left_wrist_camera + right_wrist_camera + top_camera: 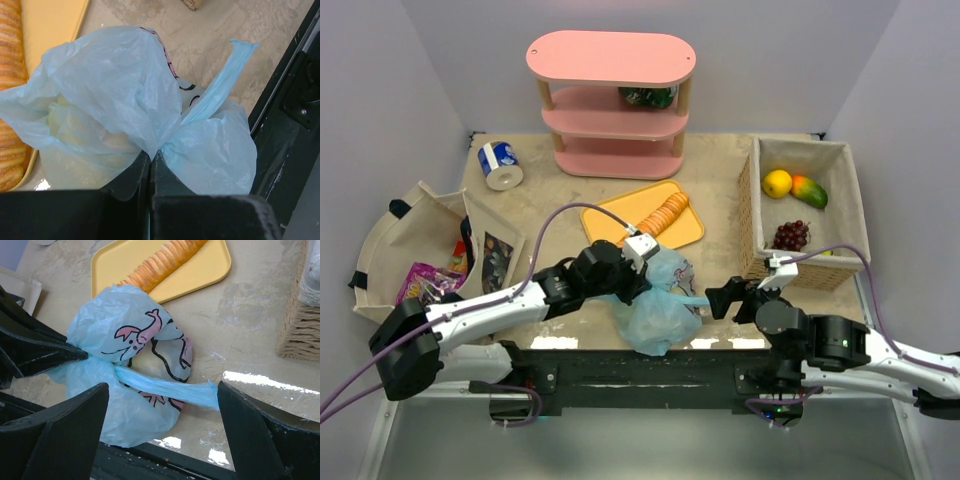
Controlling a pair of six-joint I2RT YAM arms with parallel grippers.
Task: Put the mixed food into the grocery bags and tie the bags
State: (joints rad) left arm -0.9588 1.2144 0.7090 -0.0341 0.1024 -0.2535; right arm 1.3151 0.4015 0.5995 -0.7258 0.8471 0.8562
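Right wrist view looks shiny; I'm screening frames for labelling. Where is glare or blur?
Right wrist: white glare patches on the table beside the bag, which is sharp. Left wrist: near jaws dark and soft. Top external: evenly lit.

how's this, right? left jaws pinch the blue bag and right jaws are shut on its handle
Wrong on the right jaws: the right wrist view shows them wide open, either side of the handle. The left jaws do pinch the blue bag.

overhead view looks down; both close wrist views share the bag [125,100].
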